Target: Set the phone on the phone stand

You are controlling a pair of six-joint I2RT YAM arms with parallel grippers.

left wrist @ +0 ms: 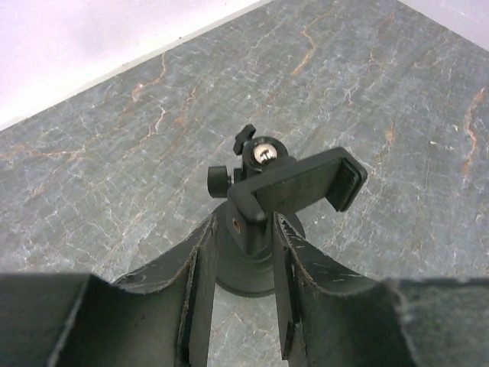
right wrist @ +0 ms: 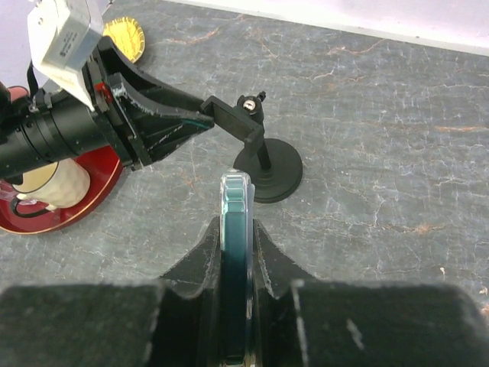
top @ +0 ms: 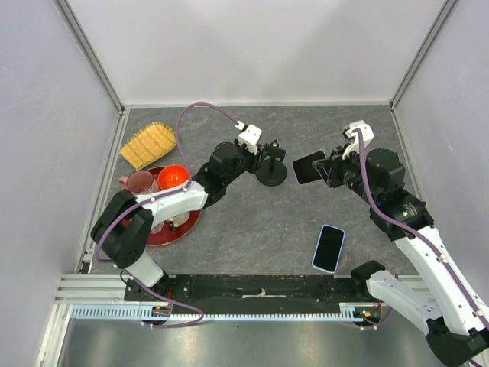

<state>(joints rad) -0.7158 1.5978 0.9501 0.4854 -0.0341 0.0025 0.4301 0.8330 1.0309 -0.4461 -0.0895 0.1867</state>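
1. Top external view: the left arm (top: 183, 199) stretches from its base at 7 o'clock, low over the grey stone-patterned bench (top: 252, 225). Its wrist is aimed toward 2 o'clock at the black phone stand with a round base (top: 271, 174).
2. Left jaws stand partly open, and the fingers (left wrist: 197, 298) flank the stand's upper part. I cannot tell whether they press it.
3. The right arm (top: 397, 202) rises from 5 o'clock and bends, its wrist pointing toward 9 o'clock at the stand.
4. Right jaws are closed on the dark flat phone with a teal rim (top: 308, 167), pinching its two broad faces.
5. That phone hangs above the bench, just at 3 o'clock of the stand and apart from it. It is on edge, one broad face toward 6 o'clock, and its length appears to run out of the jaws toward 9 o'clock.
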